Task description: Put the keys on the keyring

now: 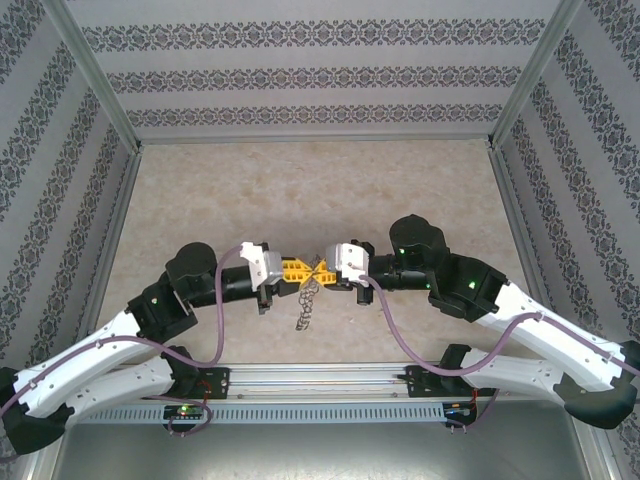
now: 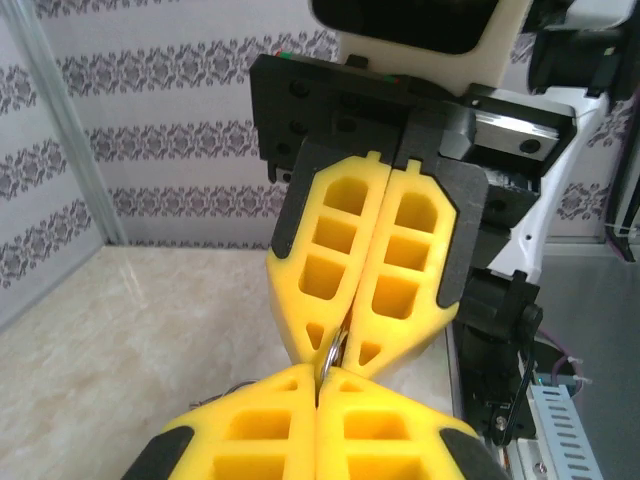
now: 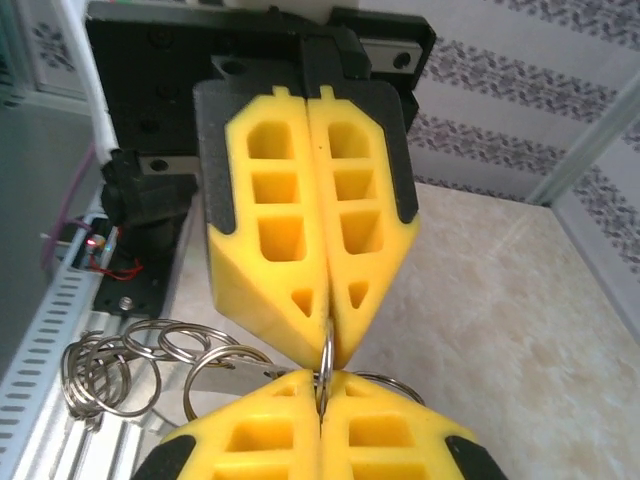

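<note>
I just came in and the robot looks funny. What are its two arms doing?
The two arms meet tip to tip above the table. The left gripper and the right gripper are both shut on the same thin metal ring, pinching it from opposite sides. That ring is part of the keyring, a bunch of linked rings that hangs down below them.

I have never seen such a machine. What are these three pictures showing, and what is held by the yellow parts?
Two white-and-black robot arms stand at the edge of a beige stone-patterned table. One picture looks down from above; the other two come from a camera on each wrist. The yellow plastic fingers form each end effector. The left end effector and right end effector meet tip to tip, both closed on the keyring of linked silver metal rings, whose loose loops hang below.
</note>
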